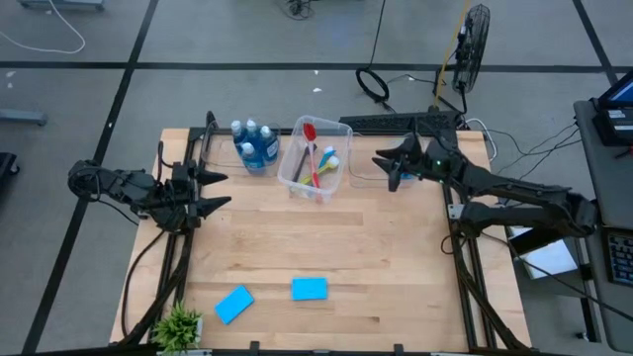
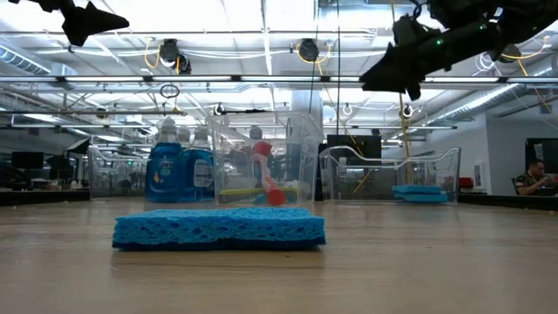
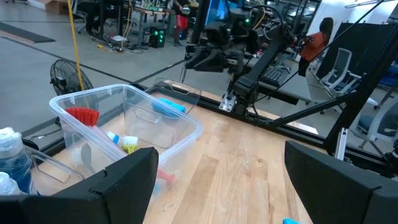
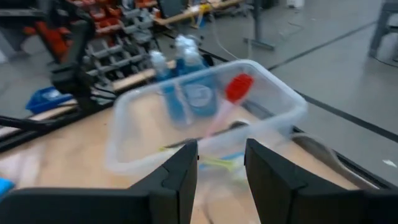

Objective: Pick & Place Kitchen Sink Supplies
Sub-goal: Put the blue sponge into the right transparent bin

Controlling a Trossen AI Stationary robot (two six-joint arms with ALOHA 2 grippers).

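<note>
Four blue soap bottles stand clustered just beside the clear bin at the counter's far edge. Inside that bin lie three brushes: one red, one yellow-green, one blue. A second clear bin on the first bin's other side holds one blue sponge. Two more blue sponges lie on the open counter, well apart from the first bin. One potted plant sits at the counter's near corner.
</note>
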